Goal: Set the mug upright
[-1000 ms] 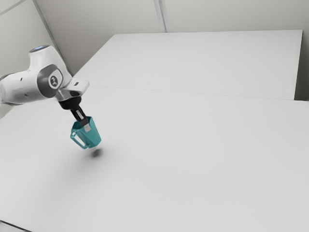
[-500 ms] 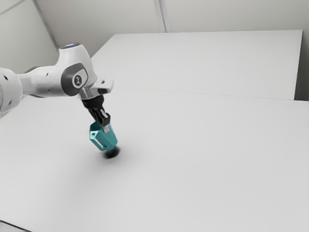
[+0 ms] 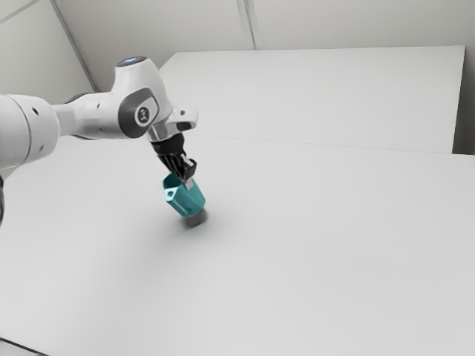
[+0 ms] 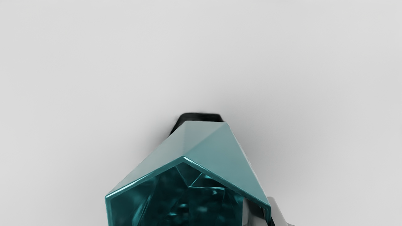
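Teal and faceted, the mug (image 3: 190, 203) is held tilted by the black gripper (image 3: 188, 183), whose jaws pinch its wall from inside and outside, its mouth leaning toward the exterior view's left, its base just beside a dark shadow (image 3: 195, 221) on the pale table (image 3: 319, 237).

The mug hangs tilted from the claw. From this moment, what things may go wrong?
The claw pinches one wall near the rim, so the mug might swivel. The mug leans, its bottom seemingly close to the table; lowered like this, one bottom edge would probably touch first, and letting go then may tip it over.
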